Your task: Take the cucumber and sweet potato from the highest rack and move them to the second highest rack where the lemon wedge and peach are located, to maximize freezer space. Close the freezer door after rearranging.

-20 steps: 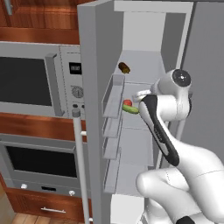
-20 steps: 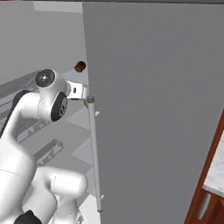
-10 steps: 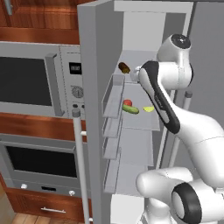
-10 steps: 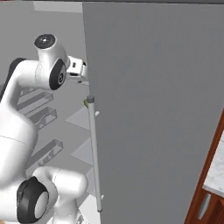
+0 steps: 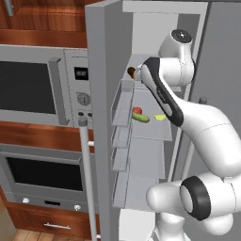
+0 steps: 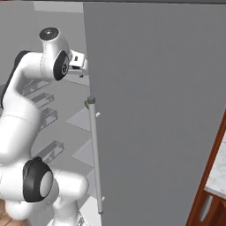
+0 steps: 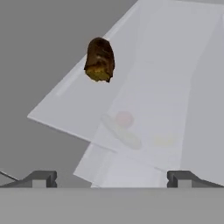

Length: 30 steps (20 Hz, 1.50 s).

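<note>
The brown sweet potato (image 7: 99, 59) (image 5: 132, 72) lies on the highest rack (image 7: 175, 65), at its left side. My gripper (image 7: 111, 179) hovers in front of it, a short way off and a little higher, open with nothing between its fingers. On the second highest rack (image 5: 150, 128) the green cucumber (image 5: 140, 117) lies beside the red peach (image 5: 137, 110) and the yellow lemon wedge (image 5: 160, 117). In the hand view these three show faintly through the upper rack. My arm (image 5: 162, 92) reaches into the freezer at the level of the top rack.
The freezer door (image 6: 154, 110) stands open on the left, its long handle (image 6: 94, 154) near the microwave. Door shelves (image 5: 122, 101) line the left side. A microwave (image 5: 33, 92) and an oven (image 5: 42, 174) sit to the left of the freezer.
My arm has risen from the second highest rack to the top rack. The cucumber stays on the second rack. The gripper has stayed open.
</note>
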Available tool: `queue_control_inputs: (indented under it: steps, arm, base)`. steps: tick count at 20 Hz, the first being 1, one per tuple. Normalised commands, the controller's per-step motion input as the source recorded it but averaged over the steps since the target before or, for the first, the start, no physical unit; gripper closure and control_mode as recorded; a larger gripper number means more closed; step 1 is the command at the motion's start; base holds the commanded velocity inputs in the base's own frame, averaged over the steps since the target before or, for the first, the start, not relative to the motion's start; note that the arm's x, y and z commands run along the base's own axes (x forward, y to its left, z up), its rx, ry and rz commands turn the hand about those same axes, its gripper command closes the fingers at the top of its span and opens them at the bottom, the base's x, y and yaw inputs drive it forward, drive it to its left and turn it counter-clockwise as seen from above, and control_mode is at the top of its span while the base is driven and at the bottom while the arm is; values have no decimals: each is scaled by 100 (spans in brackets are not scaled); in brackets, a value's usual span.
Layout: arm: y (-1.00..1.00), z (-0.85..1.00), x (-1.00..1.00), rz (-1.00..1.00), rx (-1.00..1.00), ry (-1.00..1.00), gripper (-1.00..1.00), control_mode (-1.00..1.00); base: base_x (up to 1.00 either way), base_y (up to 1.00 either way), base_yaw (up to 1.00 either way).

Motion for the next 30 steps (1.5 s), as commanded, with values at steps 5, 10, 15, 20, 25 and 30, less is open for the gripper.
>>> queue_control_inputs:
  steps: [5, 10, 15, 20, 25, 30]
  arm:
    - [7, -16, 61, 0, 0, 0, -100, -100]
    - [11, -11, 58, 0, 2, 0, -100, -100]
    - [12, -1, 58, 0, 8, 2, -100, -100]
    - [12, -6, 62, 0, 1, 4, -100, -100]
    - [2, -18, 61, 3, 0, 0, -100, -100]
    - [2, -27, 52, 7, 0, 0, -100, -100]
  base:
    - [0, 0, 0]
    - [0, 0, 0]
    - [0, 0, 0]
    - [0, 0, 0]
    - [0, 0, 0]
    - [0, 0, 0]
